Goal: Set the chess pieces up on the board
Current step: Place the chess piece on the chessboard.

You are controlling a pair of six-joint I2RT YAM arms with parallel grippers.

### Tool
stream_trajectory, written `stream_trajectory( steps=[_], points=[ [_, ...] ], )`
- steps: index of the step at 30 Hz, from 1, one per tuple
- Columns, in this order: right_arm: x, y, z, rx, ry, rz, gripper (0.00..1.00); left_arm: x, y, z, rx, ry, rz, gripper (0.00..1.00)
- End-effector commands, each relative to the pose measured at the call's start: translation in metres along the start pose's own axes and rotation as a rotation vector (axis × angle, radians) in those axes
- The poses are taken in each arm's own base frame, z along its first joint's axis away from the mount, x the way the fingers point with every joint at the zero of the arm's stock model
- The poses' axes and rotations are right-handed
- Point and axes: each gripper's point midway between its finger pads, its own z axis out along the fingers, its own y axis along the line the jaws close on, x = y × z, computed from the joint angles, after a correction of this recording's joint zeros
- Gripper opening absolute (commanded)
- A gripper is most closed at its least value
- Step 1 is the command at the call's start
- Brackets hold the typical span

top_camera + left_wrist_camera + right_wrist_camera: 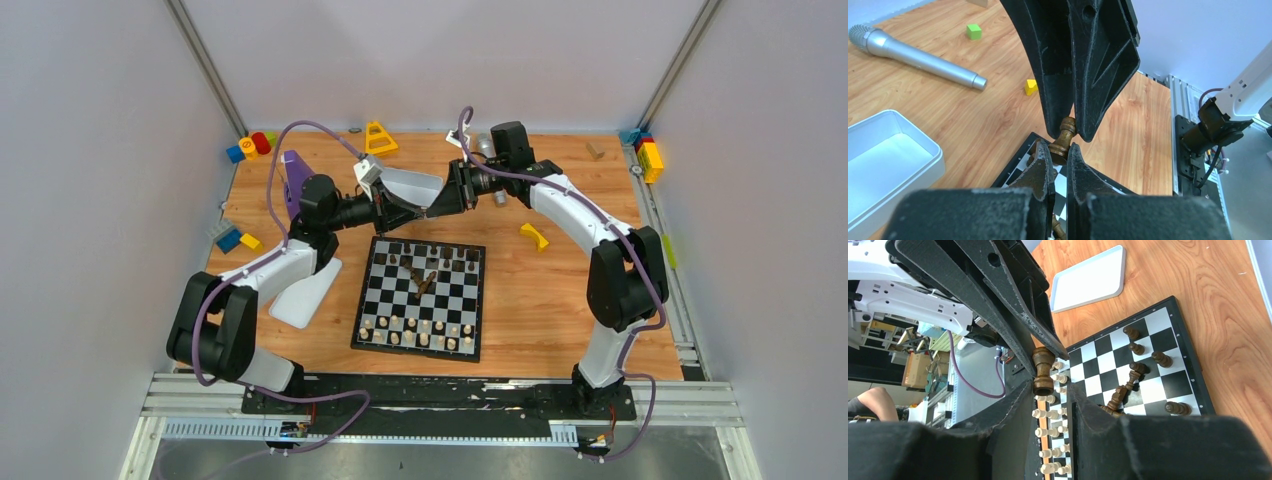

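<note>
Wooden desk, white walls. Toward its far edge, the black left gripper and right gripper are both nearly closed on one dark brown wooden chessman, held up near the black-and-white checkered board. Sloppy release and imo it drops.

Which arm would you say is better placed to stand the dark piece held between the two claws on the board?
Right, probably. The right claw is closing on the dark piece's head, so the base points away, ready for the board. The left claw sits at the base.
</note>
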Motion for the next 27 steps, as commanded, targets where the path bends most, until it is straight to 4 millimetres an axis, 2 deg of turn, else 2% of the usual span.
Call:
stream_trajectory(
  steps=[1,8,14,16,19,20,22,24,26,27],
  points=[
    [-0.014,0.012,0.001,-0.058,-0.017,-0.051,0.3,-0.005,-0.001,0.002,0.012,-0.021,0.028,0.0],
    [-0.015,0.014,0.002,-0.075,-0.014,-0.052,0.19,-0.003,0.001,0.003,0.012,-0.014,0.024,0.0],
    [-0.019,0.015,0.001,-0.073,-0.019,-0.066,0.03,0.004,0.003,0.002,0.009,0.009,0.025,0.03],
    [-0.022,0.014,0.001,-0.056,-0.027,-0.08,0.0,0.007,0.004,0.001,0.003,0.027,0.037,0.13],
    [-0.027,0.01,-0.001,-0.006,-0.04,-0.109,0.0,0.011,0.006,-0.003,-0.013,0.07,0.078,0.37],
    [-0.029,0.008,-0.002,0.017,-0.043,-0.121,0.0,0.012,0.007,-0.007,-0.022,0.09,0.104,0.42],
    [-0.033,0.002,-0.003,0.073,-0.043,-0.139,0.0,0.011,0.011,-0.016,-0.047,0.114,0.128,0.64],
    [-0.036,-0.005,-0.002,0.134,-0.026,-0.164,0.0,0.009,0.019,-0.03,-0.086,0.137,0.135,0.76],
    [-0.037,-0.011,0.002,0.198,0.003,-0.208,0.0,0.008,0.027,-0.049,-0.128,0.168,0.158,0.83],
    [-0.036,-0.014,0.006,0.225,0.023,-0.223,0.0,0.001,0.033,-0.061,-0.167,0.163,0.176,0.84]
  ],
)
